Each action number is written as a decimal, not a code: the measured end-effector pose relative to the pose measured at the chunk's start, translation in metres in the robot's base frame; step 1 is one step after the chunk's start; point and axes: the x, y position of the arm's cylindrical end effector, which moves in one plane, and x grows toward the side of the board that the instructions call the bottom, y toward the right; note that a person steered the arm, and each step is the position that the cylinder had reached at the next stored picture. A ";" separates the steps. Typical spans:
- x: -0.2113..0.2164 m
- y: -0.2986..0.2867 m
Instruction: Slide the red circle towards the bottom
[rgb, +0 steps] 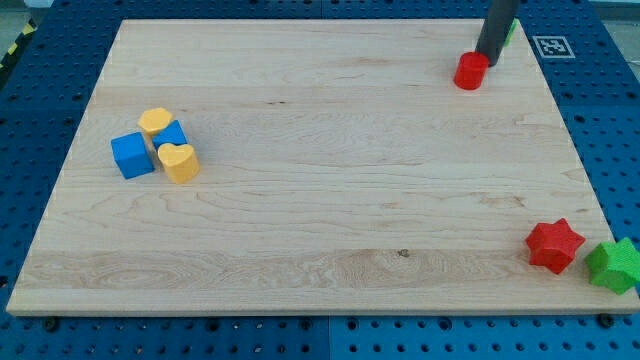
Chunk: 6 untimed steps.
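Observation:
The red circle (471, 71) lies near the view's top right of the wooden board (320, 200). My tip (487, 60) stands just above and to the right of it, touching or almost touching its upper right edge. The dark rod rises from there out of the view's top.
A red star (555, 245) and a green star (617, 265) lie at the bottom right. At the left, a blue cube (132, 155), a yellow hexagon (154, 122), a second blue block (174, 135) and a yellow heart (179, 162) cluster together. A green piece (512, 30) peeks out behind the rod.

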 end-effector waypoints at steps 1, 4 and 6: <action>0.007 -0.006; 0.001 -0.060; 0.076 -0.007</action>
